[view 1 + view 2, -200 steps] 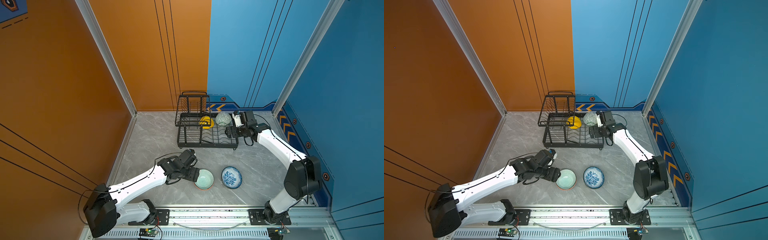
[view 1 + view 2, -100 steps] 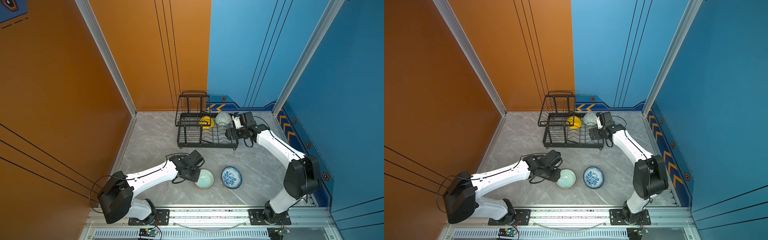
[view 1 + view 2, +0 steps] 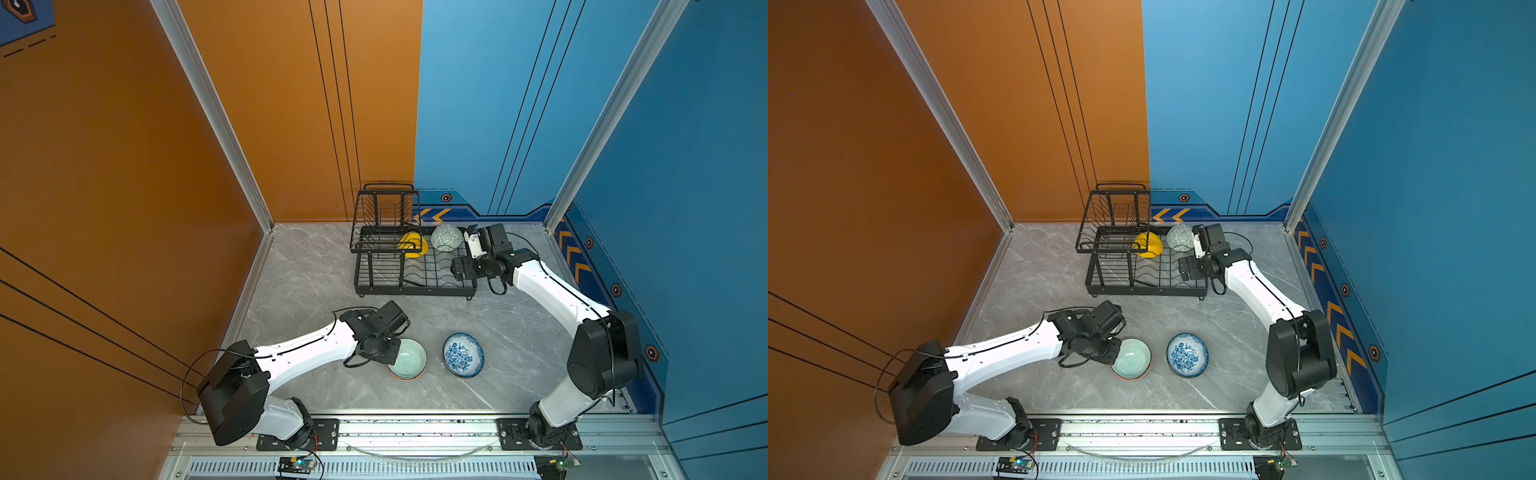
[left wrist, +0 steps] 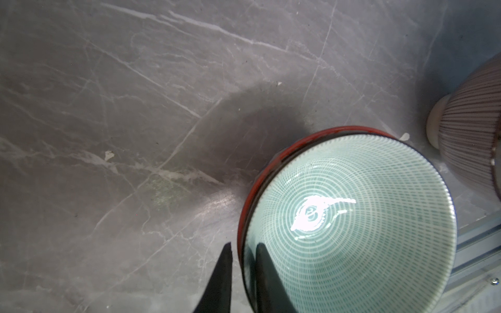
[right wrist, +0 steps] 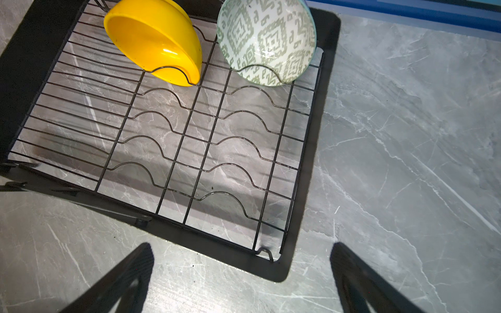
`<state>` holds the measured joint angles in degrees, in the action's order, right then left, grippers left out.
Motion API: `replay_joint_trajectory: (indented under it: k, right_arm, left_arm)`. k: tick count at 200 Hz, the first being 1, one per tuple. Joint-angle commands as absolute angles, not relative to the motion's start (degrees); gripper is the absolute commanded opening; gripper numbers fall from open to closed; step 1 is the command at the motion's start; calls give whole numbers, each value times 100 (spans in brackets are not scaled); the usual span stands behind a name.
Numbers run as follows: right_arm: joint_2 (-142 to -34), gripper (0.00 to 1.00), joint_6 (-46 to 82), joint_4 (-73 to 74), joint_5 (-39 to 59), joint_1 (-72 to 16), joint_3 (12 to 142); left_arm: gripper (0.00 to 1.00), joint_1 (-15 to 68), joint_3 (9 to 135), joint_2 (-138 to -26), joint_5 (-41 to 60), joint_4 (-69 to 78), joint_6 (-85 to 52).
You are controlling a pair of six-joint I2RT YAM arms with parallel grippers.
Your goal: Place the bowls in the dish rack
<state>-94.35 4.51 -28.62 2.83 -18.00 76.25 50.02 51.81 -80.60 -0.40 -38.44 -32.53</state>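
Pale mint ringed bowl (image 3: 408,358) (image 4: 352,216): upright, nested in an orange-rimmed bowl (image 4: 259,176). The pair sits on the grey marbled worktop (image 3: 307,274), in front of the black wire dish rack (image 3: 415,291) and well apart from it.

Change over the last second: the left pincer (image 4: 244,246), spread wide a second ago, has narrowed onto the near rim. One finger is inside the mint bowl, one outside. It now pinches the wall, and the orange rim appears to lie between the fingers too.

Judgement: grasp made, lift not begun. Both bowls may come up together.

Left arm: stretched low and forward, wrist bent down over the rim.

Just beside, the blue-and-white floral bowl (image 3: 462,354) waits on the worktop. In the rack's back slots, the plain yellow bowl (image 3: 413,246) and the grey-green patterned bowl (image 3: 446,237) stand on edge.

Right pincer (image 5: 241,245): spread wide, empty, hovering at the rack's right edge, unmoved.
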Motion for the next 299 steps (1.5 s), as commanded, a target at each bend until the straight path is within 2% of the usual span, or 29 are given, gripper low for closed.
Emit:
replay_joint_trajectory:
  k: [1, 117, 221, 265, 299]
  right_arm:
    - [-9377, 100, 456, -3006, 213, -1784, 7541]
    - [-9369, 100, 446, -2988, 278, -1784, 7499]
    - [-9400, 100, 456, -2971, 352, -1784, 7511]
    - [-9420, 100, 441, -2971, 365, -1784, 7510]
    - [-9417, 100, 448, -2971, 369, -1785, 7501]
  left_arm:
    - [14, 5056, 5243, -8009, -247, -4078, -3243]
    - [0, 5078, 5415, -7976, -301, -4179, -3186]
    - [0, 5098, 5619, -8033, -343, -4360, -3053]
    - [11, 5098, 5640, -8138, -277, -4397, -3000]
    - [12, 5098, 5609, -8252, -246, -4395, -2994]
